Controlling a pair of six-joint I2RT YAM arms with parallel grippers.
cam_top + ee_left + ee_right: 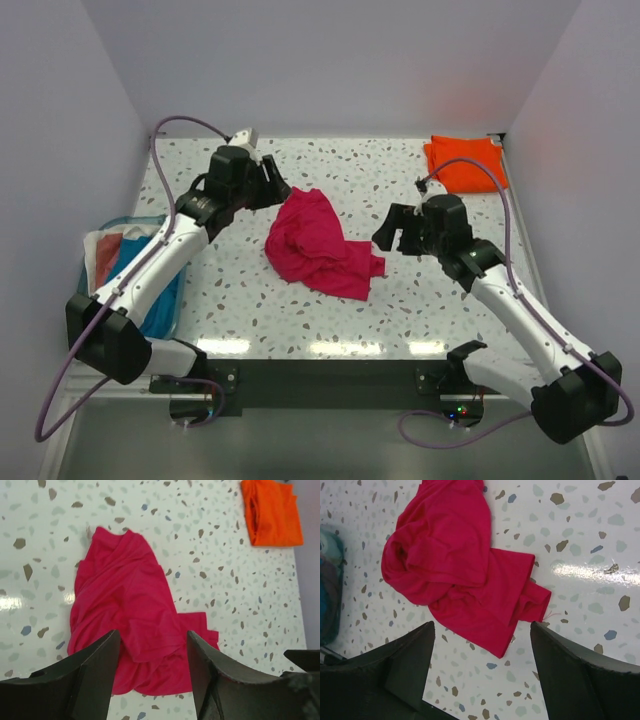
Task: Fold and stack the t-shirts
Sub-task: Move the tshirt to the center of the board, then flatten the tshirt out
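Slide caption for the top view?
Crumpled pink t-shirt between left pincer and right pincer, both open; orange t-shirt folded far-right.

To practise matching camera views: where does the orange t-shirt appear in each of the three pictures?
Top external: orange t-shirt at upper right, beyond the right arm.
Left wrist: orange t-shirt in the top right corner.
Right wrist: not in it.
Shared landmark: crumpled magenta t-shirt, central in all three views.

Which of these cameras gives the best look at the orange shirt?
The top view: the orange shirt lies whole and folded at the far right corner. The left wrist view shows it larger, but cut off at the frame's top edge. The right wrist view misses it.
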